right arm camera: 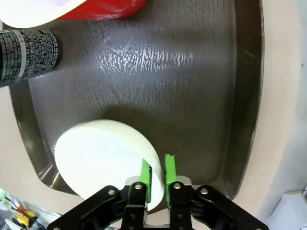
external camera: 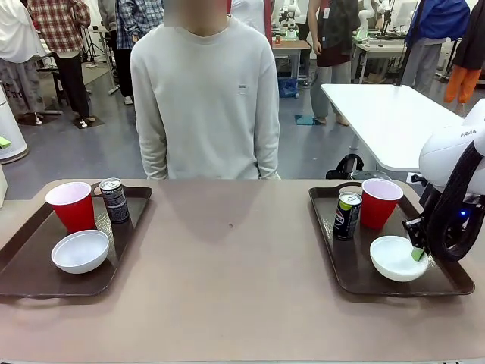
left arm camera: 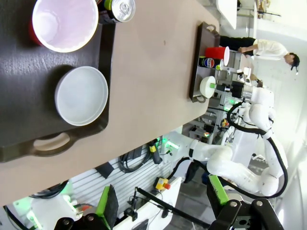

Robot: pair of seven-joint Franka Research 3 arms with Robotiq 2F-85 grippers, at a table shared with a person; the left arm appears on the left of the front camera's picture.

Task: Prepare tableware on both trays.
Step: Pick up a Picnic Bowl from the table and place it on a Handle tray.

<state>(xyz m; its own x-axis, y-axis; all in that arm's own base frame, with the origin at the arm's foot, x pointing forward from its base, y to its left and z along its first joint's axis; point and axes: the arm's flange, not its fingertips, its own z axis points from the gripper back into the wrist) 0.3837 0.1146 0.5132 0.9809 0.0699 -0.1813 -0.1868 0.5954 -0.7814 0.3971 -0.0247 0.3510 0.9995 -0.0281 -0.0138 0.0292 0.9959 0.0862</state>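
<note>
Front view: two dark brown trays on the tan tabletop, person standing behind the tabletop's far edge, hands not visible. Left tray (external camera: 30, 258) carries a red cup (external camera: 72, 205) at its far end, a dark can (external camera: 114, 200) just beside the cup, and a white bowl (external camera: 79, 251) nearer the robot. Right tray (external camera: 356, 265) carries a can (external camera: 348, 215), a red cup (external camera: 379, 202) just beside it, and a white bowl (external camera: 395, 258) at the near end. Right claw (external camera: 417, 254) sits at that bowl's right rim, green pad against the rim.

Left wrist view: left claw (left arm camera: 163, 201) hangs well above the left tray (left arm camera: 19, 91), fingers spread wide, nothing between them. Below it: bowl (left arm camera: 81, 95), cup (left arm camera: 64, 23) and can top (left arm camera: 120, 9) on the tray. Right tray (left arm camera: 195, 72) far off with its set.

Right wrist view: right claw (right arm camera: 157, 179) has its green pads across the bowl (right arm camera: 100, 158) rim; rim wall sits between them. Pinched or just let go, cannot tell. Bowl rests on the tray floor (right arm camera: 192, 86), cup (right arm camera: 76, 9) and can (right arm camera: 26, 50) beyond it.

Progress: both trays look fully set, cup, can and bowl each. Left to do, likely: pull the right arm back.
</note>
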